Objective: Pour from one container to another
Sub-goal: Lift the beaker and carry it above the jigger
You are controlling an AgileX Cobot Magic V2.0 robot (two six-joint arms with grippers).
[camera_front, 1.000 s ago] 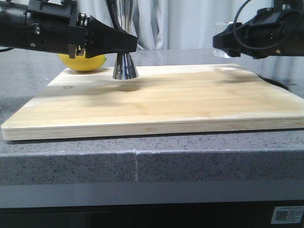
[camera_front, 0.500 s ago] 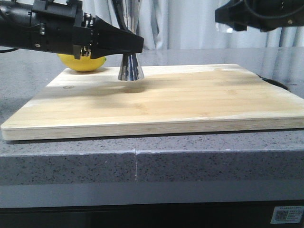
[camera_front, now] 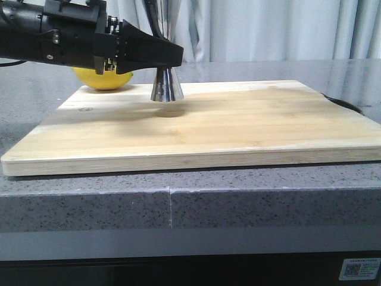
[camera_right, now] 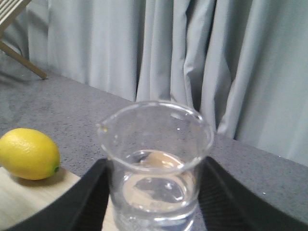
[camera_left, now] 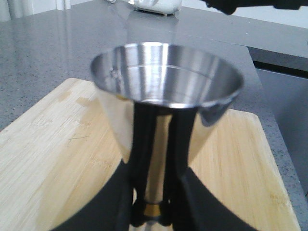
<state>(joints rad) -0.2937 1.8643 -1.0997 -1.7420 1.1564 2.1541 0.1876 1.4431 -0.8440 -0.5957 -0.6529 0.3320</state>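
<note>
In the front view the left gripper reaches in from nine o'clock, its black fingers pinching the steel jigger at the narrow waist. The jigger's lower cone hangs just above the bamboo cutting board, over the board's far-left part, at about eleven o'clock from the board's middle. The board lies on a grey speckled countertop. A lemon rests on the board's far-left corner, at about nine o'clock from the jigger, partly hidden by the gripper.

The left wrist view looks into the jigger's open upper cone, upright, with the gold waist band clamped between the dark fingers.

The right gripper is outside the front view. In its own wrist view its two black fingers press against the sides of the clear glass beaker, held upright with its pour lip turned toward the lemon and grey curtains behind. I cannot tell whether the beaker holds liquid.
</note>
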